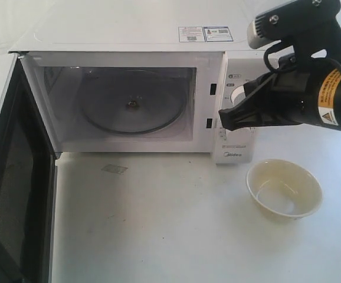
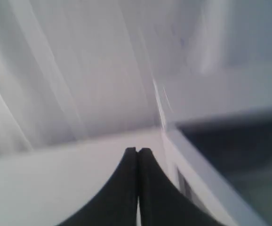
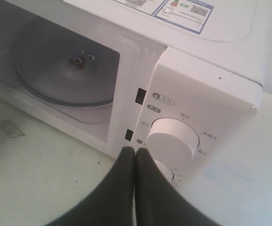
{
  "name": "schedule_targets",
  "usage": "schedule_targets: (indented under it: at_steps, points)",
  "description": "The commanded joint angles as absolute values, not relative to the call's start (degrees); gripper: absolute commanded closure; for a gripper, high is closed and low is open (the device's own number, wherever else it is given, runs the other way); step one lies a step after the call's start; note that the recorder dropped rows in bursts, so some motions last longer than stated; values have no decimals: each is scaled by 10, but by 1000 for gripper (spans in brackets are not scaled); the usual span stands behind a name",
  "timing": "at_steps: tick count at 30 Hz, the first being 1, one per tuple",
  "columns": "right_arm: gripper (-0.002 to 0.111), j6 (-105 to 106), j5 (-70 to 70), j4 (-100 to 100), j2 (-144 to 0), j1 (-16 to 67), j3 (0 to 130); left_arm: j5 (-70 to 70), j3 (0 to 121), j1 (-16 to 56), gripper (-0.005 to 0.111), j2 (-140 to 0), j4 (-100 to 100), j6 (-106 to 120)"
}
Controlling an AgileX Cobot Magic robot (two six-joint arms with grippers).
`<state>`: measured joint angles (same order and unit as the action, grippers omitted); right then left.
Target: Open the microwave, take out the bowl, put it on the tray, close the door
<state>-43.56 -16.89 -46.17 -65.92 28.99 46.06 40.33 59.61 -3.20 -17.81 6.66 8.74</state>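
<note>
The white microwave [image 1: 129, 41] stands at the back with its door [image 1: 11, 177] swung wide open to the left. Its cavity holds only the glass turntable [image 1: 132, 100]. The cream bowl [image 1: 284, 188] sits upright on the white table, in front of the control panel and to its right. My right gripper [image 1: 222, 118] hangs shut and empty just in front of the knobs, above and left of the bowl; its tips [image 3: 135, 150] close together near the upper knob [image 3: 173, 139]. My left gripper [image 2: 137, 150] is shut and empty in a blurred view. No tray is in view.
The open door juts forward along the left edge of the table. A small grey patch [image 1: 114, 169] lies on the table below the cavity. In the left wrist view, a white-framed dark panel [image 2: 230, 146] lies beside the gripper.
</note>
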Motion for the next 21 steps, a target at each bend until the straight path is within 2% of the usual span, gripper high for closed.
schedule_targets:
  at_steps: [1,13,21]
  points:
    - [108,-438,-178,-460,-655,286,459,700,664,-33,107,-239,72,97]
    - [108,-438,-240,-450,-645,286,459,700,664,-33,107,-247,131,88]
    - [108,-438,-239,-434,-544,286,460,700,649,-33,107,-287,123,87]
